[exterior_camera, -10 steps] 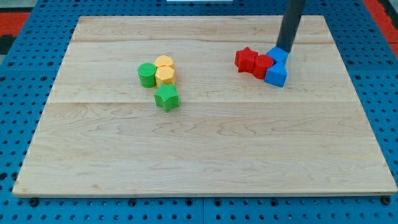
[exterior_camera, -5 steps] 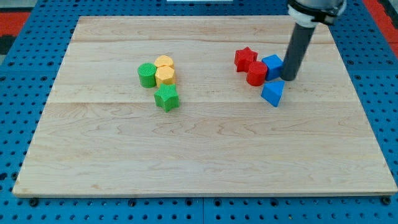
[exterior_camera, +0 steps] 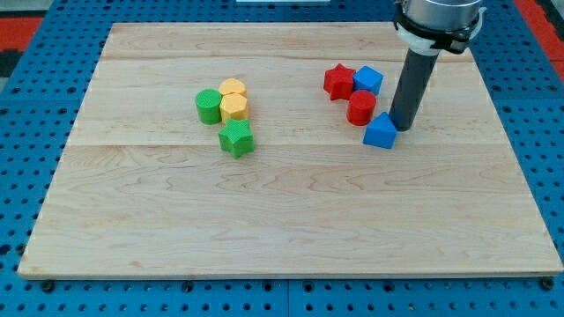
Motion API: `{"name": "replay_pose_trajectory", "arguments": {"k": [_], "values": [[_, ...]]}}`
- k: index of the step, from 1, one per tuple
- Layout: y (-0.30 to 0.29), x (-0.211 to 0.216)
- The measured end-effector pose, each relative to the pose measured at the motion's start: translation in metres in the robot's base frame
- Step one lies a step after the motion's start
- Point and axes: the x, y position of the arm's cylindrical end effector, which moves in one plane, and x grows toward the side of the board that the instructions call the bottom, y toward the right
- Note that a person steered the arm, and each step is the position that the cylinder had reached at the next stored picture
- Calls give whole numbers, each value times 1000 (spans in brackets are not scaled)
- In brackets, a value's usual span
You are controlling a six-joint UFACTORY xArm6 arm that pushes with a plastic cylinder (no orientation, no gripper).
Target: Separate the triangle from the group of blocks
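Eight blocks: all on the counter (exterior_camera: pixel 291 220), in two clusters; places below are given relative to the blue triangle.
Green cylinder (exterior_camera: pixel 208 106): far to the view's left of the triangle, slightly higher.
Yellow blocks: two, one (exterior_camera: pixel 233 88) behind the other (exterior_camera: pixel 234 107), touching the green cylinder, far to the triangle's left.
Green star-like block (exterior_camera: pixel 236 138): far left of the triangle, at about its level.
Red star (exterior_camera: pixel 338 81): up and to the left of the triangle, touching the blue cube.
Red cylinder (exterior_camera: pixel 360 107): just up-left of the triangle, very close; whether they touch I cannot tell.
Blue cube (exterior_camera: pixel 367 81): above the triangle, a little apart.
Blue triangle (exterior_camera: pixel 381 132): at the lower edge of the right cluster, towards the view's right of the counter.
My tip (exterior_camera: pixel 402 129): just right of the triangle, touching or nearly so.
Gripper: none fitted, only a rod, so no jaw state to tell.
Progress: my judgement is partly done; the triangle is clear of the cube and star but still beside the red cylinder, so more pushing away is left.
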Motion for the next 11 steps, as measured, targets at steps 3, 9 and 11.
{"name": "replay_pose_trajectory", "arguments": {"k": [3,9,11], "values": [[-68,68],[-155,110],[-215,122]]}}
